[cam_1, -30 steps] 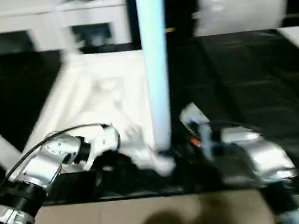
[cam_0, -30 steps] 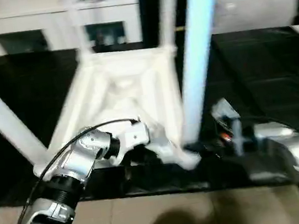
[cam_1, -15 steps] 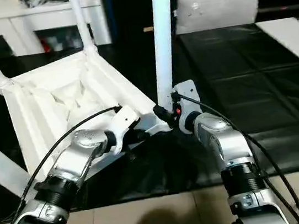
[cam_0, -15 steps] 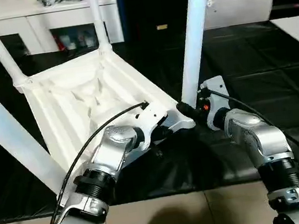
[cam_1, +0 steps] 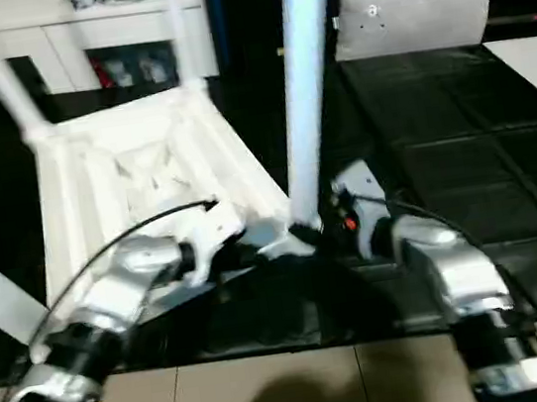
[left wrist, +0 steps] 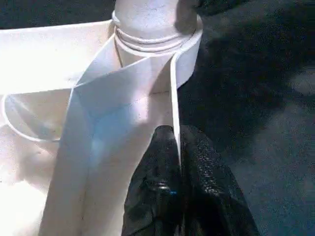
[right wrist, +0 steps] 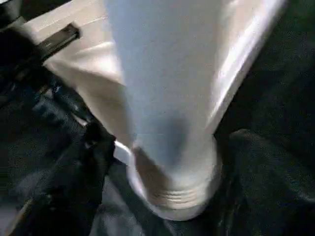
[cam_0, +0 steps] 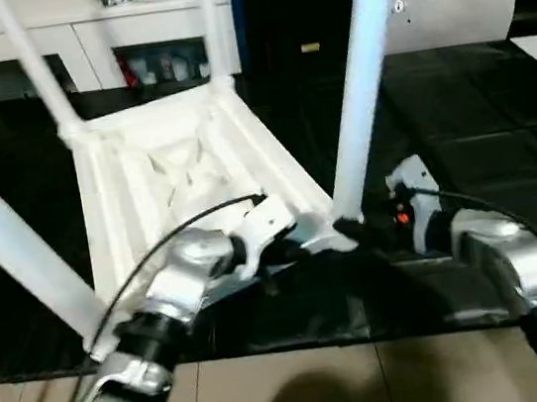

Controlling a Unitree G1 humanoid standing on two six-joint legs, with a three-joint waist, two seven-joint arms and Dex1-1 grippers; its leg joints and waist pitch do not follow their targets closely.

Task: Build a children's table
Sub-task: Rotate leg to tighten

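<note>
The children's table (cam_0: 173, 164) was seen lying upside down on the black worktop (cam_0: 499, 129), its ribbed underside turned up and its legs rising from the corner sockets. The near right leg (cam_0: 359, 98) stood tall out of its socket close to the worktop's front edge, where the tan floor (cam_0: 306, 396) began. The left gripper (left wrist: 178, 147) was clamped on the thin side wall of the top, its fingers (left wrist: 206, 172) pressed together over that edge just beside the socket. The right gripper (right wrist: 162, 167) was placed at the foot of the same leg, with one finger (right wrist: 83, 162) on either side of it, standing apart and not pressing on it. To the right of the leg the worktop lay open as far as a white cushion (cam_0: 451, 5) at the back. Behind the table a white cabinet (cam_0: 77, 48) with glass doors was set along the far edge, well apart from the grippers. The far legs (cam_0: 29, 65) were tilted toward it.
</note>
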